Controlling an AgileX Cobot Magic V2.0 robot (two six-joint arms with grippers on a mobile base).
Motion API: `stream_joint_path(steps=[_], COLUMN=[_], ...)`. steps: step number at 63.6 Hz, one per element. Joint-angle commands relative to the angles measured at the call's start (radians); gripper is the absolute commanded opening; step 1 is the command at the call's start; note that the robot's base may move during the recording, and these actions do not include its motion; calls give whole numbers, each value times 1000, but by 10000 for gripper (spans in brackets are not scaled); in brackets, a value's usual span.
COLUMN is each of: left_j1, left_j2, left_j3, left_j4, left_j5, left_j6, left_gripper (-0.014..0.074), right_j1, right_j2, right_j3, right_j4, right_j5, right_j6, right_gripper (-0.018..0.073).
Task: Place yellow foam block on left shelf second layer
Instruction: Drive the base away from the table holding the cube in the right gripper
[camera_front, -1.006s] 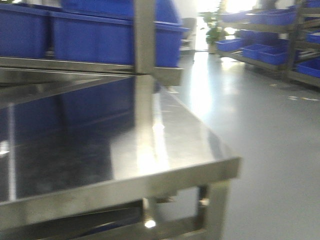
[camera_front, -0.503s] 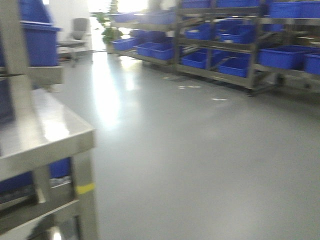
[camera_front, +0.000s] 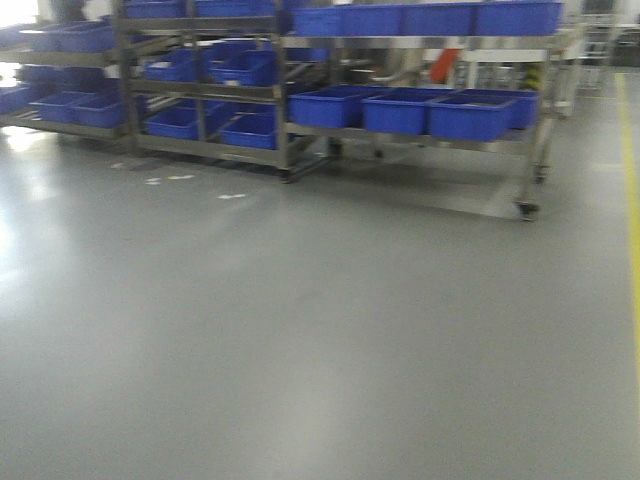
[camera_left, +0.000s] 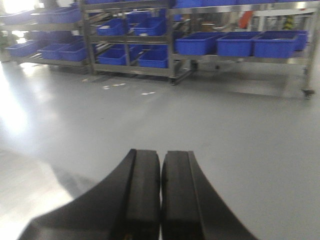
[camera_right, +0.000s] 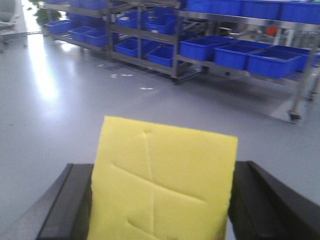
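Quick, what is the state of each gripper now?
Left gripper: closed, empty.
Right gripper: closed on the yellow foam block.

Front cam: faces fwd & a bit down across the grey floor (camera_front: 300, 330) twd a wheeled rack (camera_front: 420, 142) w/ blue bins (camera_front: 400, 112), well apart from the lens; no arm in frame.

Left wrist cam: sits behind the left claw (camera_left: 161, 156), looks along its fingers. These are pressed together & fill the bottom centre, v. near. The rack lies far beyond the claw tips.

Right wrist cam: sits behind the right claw (camera_right: 160, 170), same fwd look. The yellow foam block (camera_right: 162, 190) clamped between its fingers fills the lower middle, v. close.

All 3 share the rack, bins, floor & white marks (camera_front: 230, 196) ahead of the claws.
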Motion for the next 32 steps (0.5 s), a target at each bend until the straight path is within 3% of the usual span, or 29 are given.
stream_joint_path(steps=[1,32], left_j1=[-8,-8], left_j2=[-8,-8], left_j3=[26,26], left_j4=[-3,-3], left_j5=[-88,-88], left_j6=[-4,-4], left_gripper=[136,136], right_j1=[-8,-8], right_j2=[16,16], right_j3=[-29,-29], right_j4=[-14,-14], right_j5=[-85,-85], right_j6=[-5,-5], right_gripper=[351,351])
